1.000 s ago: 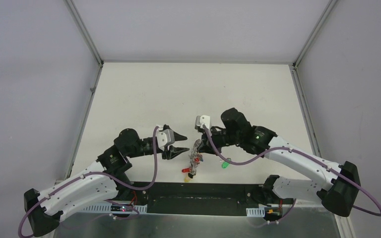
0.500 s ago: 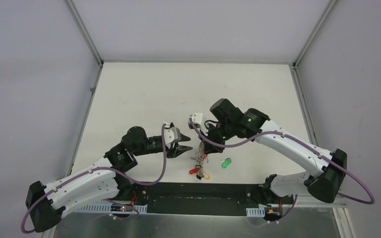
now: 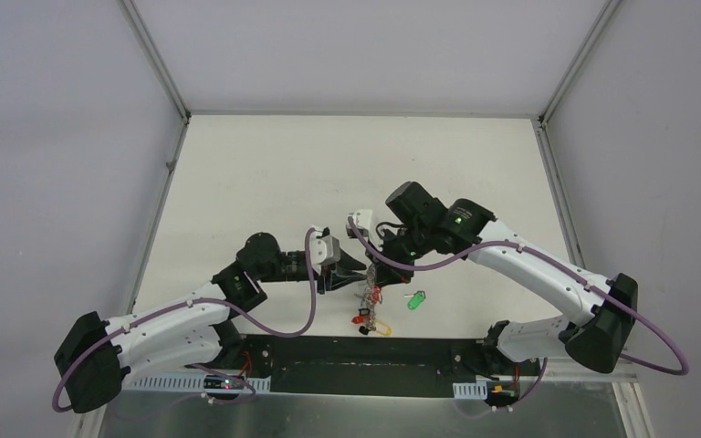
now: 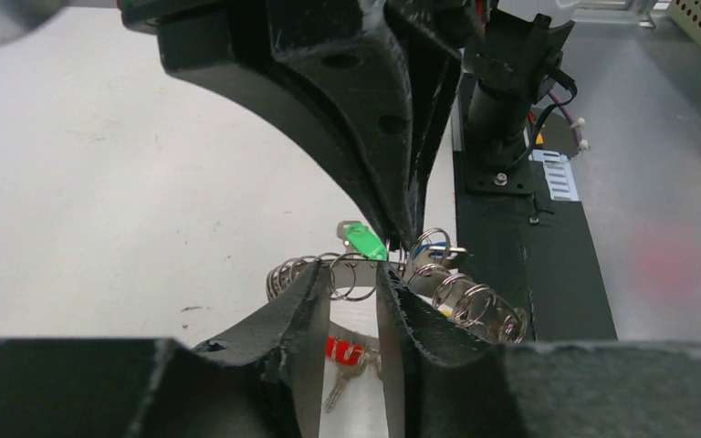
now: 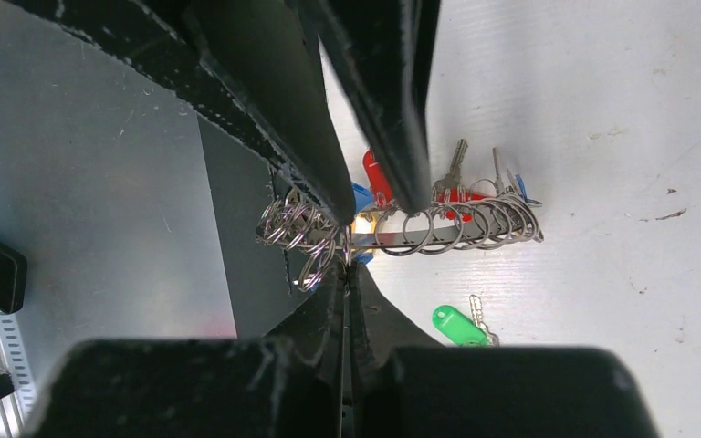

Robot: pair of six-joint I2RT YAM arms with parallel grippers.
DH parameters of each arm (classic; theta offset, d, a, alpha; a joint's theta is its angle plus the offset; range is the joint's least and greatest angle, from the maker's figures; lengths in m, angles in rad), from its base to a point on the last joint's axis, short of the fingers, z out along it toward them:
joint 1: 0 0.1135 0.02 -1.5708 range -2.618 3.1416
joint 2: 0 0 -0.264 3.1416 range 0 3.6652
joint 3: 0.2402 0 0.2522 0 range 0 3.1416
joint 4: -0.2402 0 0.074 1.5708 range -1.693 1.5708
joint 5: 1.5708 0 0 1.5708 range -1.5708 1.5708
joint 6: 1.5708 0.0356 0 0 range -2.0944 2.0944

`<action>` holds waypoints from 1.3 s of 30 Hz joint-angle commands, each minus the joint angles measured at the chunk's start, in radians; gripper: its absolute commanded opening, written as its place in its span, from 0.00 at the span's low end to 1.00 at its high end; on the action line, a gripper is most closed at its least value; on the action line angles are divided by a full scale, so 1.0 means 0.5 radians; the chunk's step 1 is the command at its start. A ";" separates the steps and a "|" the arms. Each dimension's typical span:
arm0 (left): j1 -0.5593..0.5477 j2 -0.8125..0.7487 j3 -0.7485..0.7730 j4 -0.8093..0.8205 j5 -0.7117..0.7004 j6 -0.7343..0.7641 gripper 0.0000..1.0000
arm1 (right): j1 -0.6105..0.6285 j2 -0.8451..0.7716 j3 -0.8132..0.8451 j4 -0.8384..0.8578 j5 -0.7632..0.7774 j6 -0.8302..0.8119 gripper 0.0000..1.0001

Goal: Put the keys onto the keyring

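The keyring [image 3: 365, 294] is a silvery band strung with many small rings and keys; it hangs well above the table. My right gripper [image 3: 377, 274] is shut on a small ring strung on the keyring's band [image 5: 456, 228], with its tips pinching it [image 5: 345, 260]. My left gripper [image 3: 356, 272] is open, its tips [image 4: 351, 274] straddling a stretch of the band [image 4: 475, 306] without closing on it. The green-tagged key [image 3: 415, 299] lies loose on the table right of the ring, and it also shows in the right wrist view [image 5: 458, 324]. A blue tag [image 5: 362, 196] shows in the bunch; I cannot tell if it is strung.
Red tags [image 3: 360, 318] and a yellow tag [image 3: 379, 328] dangle from the ring near the table's front. The black base strip [image 3: 356, 351] runs just behind them at the near edge. Grey walls and metal posts enclose the white table [image 3: 329, 173].
My left gripper has moved right from beside the keyring until its open fingers straddle the band. The right gripper shifted left early on with the ring and has since held still.
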 commanded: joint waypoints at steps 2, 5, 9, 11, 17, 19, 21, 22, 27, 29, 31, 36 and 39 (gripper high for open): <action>-0.006 0.021 -0.029 0.287 0.227 -0.076 0.24 | -0.015 -0.066 0.009 0.125 -0.061 0.023 0.00; -0.007 0.014 -0.038 0.295 0.244 -0.089 0.22 | -0.018 -0.078 -0.006 0.142 -0.048 0.029 0.00; -0.005 0.019 -0.027 0.231 0.265 -0.084 0.25 | -0.020 -0.101 -0.020 0.168 -0.043 0.040 0.00; -0.007 0.028 -0.020 0.200 0.266 -0.082 0.26 | -0.021 -0.110 -0.028 0.185 -0.048 0.046 0.00; -0.007 0.031 -0.023 0.148 0.190 -0.058 0.17 | -0.021 -0.123 -0.038 0.204 -0.068 0.057 0.00; -0.007 0.031 -0.023 0.122 0.159 -0.052 0.14 | -0.021 -0.123 -0.038 0.207 -0.073 0.060 0.00; -0.008 0.025 -0.025 0.107 0.127 -0.044 0.19 | -0.019 -0.127 -0.038 0.212 -0.075 0.057 0.00; -0.008 0.017 -0.028 0.099 0.100 -0.045 0.23 | -0.021 -0.131 -0.041 0.216 -0.077 0.055 0.00; -0.009 -0.016 -0.052 0.096 -0.005 -0.046 0.22 | -0.020 -0.169 -0.093 0.276 -0.104 0.054 0.00; -0.010 -0.017 -0.055 0.113 0.000 -0.055 0.18 | -0.020 -0.180 -0.112 0.301 -0.115 0.054 0.00; -0.011 -0.010 -0.058 0.142 0.012 -0.073 0.14 | -0.021 -0.181 -0.122 0.307 -0.118 0.060 0.00; -0.011 0.025 -0.055 0.216 0.063 -0.109 0.14 | -0.021 -0.178 -0.121 0.315 -0.110 0.064 0.00; -0.013 0.035 -0.060 0.249 0.070 -0.124 0.19 | -0.021 -0.184 -0.128 0.335 -0.100 0.068 0.00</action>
